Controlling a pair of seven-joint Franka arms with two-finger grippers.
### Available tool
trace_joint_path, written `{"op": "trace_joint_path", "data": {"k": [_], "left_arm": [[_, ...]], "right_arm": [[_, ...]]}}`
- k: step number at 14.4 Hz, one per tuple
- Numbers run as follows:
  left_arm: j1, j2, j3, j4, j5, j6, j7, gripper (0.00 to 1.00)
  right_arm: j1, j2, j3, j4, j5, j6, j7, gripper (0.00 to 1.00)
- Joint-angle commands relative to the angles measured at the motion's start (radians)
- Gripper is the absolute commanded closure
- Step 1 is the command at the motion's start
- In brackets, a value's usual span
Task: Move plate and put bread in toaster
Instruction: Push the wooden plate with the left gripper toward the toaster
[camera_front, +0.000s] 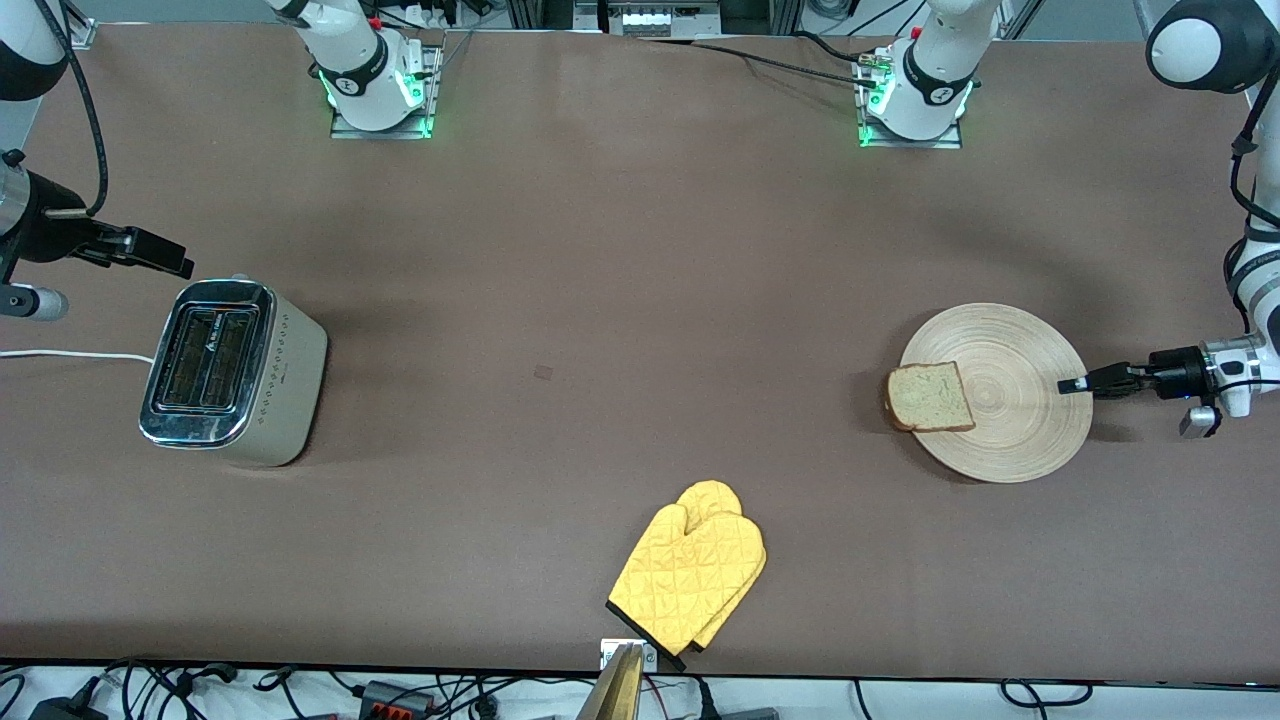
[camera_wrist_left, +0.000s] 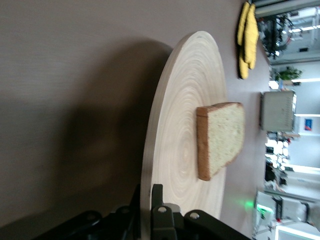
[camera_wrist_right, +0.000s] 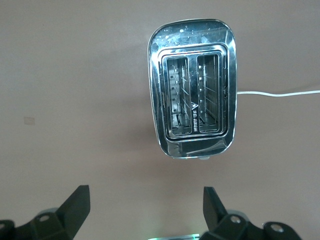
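Note:
The light-wood plate (camera_front: 1010, 420) lies toward the left arm's end of the table. The bread (camera_front: 930, 397) lies on it at the rim facing the toaster and slightly overhangs it. My left gripper (camera_front: 1075, 385) is shut on the plate's rim on the side away from the bread. In the left wrist view one finger is above and one below the rim of the plate (camera_wrist_left: 180, 120), with the bread (camera_wrist_left: 222, 137) farther along. The toaster (camera_front: 235, 370) stands at the right arm's end. My right gripper (camera_front: 165, 255) hovers open and empty just by it, with the toaster's slots (camera_wrist_right: 192, 115) in the right wrist view.
A yellow oven mitt (camera_front: 690, 570) lies near the table's front edge, midway between toaster and plate. The toaster's white cord (camera_front: 70, 354) runs off toward the right arm's end. The two arm bases stand at the back edge.

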Motion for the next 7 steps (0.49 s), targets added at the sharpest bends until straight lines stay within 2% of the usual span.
{"op": "trace_joint_path", "data": {"k": [1,5,7], "left_arm": [[-0.024,-0.010,-0.101,0.007,-0.010,-0.060,-0.064,0.99],[-0.110,-0.024,-0.212,-0.002,-0.047,0.024,-0.247,0.99],[-0.148,-0.025,-0.276,-0.056,-0.085,0.113,-0.249,0.99]], "right_arm": [[-0.004,0.006,0.006,0.021,0.014,-0.016,0.011,0.00],[-0.004,0.006,0.006,0.021,0.014,-0.016,0.011,0.00],[-0.004,0.006,0.006,0.021,0.014,-0.018,0.011,0.00]]}}
